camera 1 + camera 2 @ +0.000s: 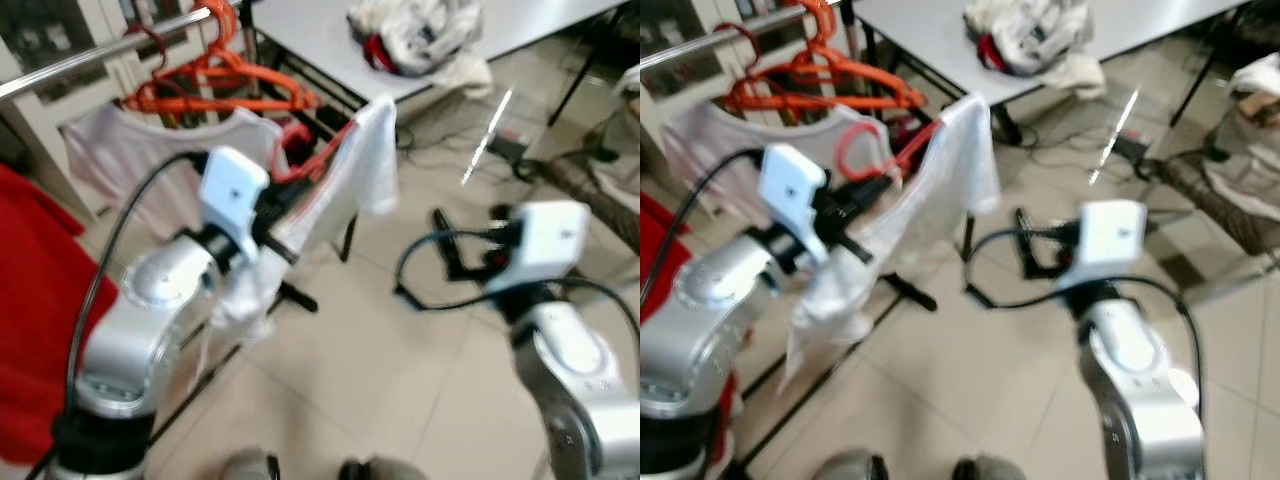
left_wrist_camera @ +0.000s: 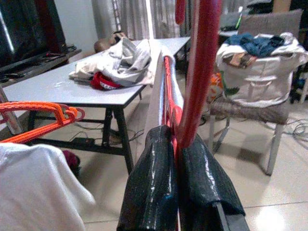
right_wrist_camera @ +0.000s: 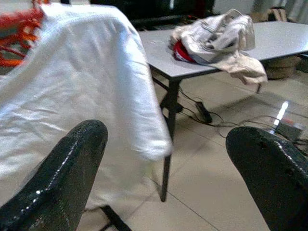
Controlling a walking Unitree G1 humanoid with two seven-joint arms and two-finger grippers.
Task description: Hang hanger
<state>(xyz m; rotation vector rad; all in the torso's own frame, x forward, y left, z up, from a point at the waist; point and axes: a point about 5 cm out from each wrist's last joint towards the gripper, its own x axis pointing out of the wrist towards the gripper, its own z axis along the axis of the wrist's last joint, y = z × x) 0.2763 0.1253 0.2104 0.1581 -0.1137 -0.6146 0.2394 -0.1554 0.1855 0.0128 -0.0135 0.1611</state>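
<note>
My left gripper (image 2: 179,159) has its jaws clamped on the red hanger (image 2: 199,72), low on the neck where the hook rises. A white shirt (image 1: 360,170) is draped over it, one end hanging free toward the floor. I am holding it up just in front of the rail (image 1: 100,52), which runs across the upper left with a bunch of orange hangers (image 1: 225,80) and another white garment (image 1: 120,150) already on it. My right gripper (image 3: 163,163) hovers out over the tiled floor, jaws wide apart and empty, facing the shirt's loose end.

I judge the step in hand to be carrying the hook up to the rail. To do it well, I should lift the left arm until the hook's open side clears the top of the rail, and choose a bare stretch beside the orange bunch so the hooks do not tangle. Then lower until the rail takes the weight, and only then part the jaws. The shirt sits unevenly, so a quick swing could slide it off; slow and level is better. The right could steady the hanging cloth if it sways.

The surface (image 1: 300,30) with its heap of clothes (image 1: 420,40) stands behind, apart from the rail.
</note>
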